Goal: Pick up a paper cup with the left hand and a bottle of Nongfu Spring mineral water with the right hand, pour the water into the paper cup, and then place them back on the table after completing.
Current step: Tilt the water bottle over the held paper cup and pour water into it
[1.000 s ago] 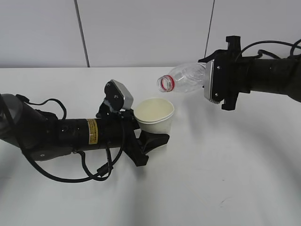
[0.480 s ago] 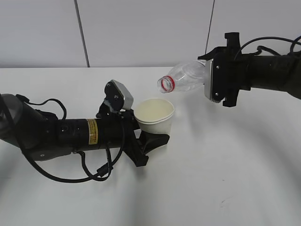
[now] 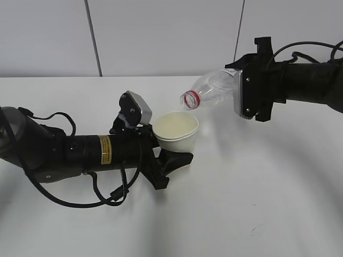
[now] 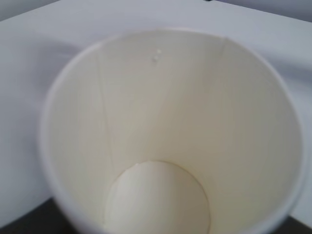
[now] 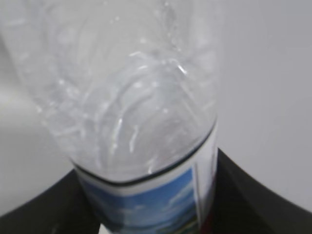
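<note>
1. The paper cup (image 3: 176, 130) is held upright at mid-scene by the left hand (image 3: 172, 158), its base just above or on the table (image 3: 257, 203); which of the two cannot be told.
2. The left hand's jaws are closed about the lower wall of the paper cup, as seen in the exterior view; the left wrist view shows only the cup's interior.
3. The bottle (image 3: 211, 90) is held in the air to the right of and above the paper cup, clamped by the right hand (image 3: 241, 92) around its labelled body.
4. The long axis of the bottle runs right to left, tilted slightly downward, with the red-ringed open mouth pointing left and down toward the cup's rim.
5. The mouth is judged to lie just above the far right edge of the rim; no stream of the water is visible, and the cup's floor looks dry apart from small droplets on the inner wall.
6. The paper cup is judged light, thin-walled and easily crushed, so a gentle hold low on the wall is suited.
7. The bottle is judged thin, soft plastic, dented under pressure and slippery if wet; the label band is the firmest place for a grip.
8. Little liquid can be made out inside the bottle.
</note>
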Controlling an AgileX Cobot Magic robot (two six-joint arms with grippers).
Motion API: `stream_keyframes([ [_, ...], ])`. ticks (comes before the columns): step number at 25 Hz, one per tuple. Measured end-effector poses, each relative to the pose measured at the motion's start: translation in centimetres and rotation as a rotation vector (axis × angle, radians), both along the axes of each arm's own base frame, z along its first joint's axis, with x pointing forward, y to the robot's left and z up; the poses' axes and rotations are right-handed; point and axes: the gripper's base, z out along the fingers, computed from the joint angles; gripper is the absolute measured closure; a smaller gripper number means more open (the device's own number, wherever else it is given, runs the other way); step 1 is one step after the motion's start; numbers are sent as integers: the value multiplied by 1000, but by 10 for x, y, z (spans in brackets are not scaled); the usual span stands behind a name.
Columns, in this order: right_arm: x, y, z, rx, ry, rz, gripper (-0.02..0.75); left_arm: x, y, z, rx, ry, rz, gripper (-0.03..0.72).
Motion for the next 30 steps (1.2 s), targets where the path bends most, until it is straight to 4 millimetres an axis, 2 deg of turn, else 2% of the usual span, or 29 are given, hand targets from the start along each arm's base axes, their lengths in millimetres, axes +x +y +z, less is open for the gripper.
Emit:
stream_keyframes([
  [30,0,0,0,-47,-22,19,325,-3,-1,-1,10,13,-35,280],
])
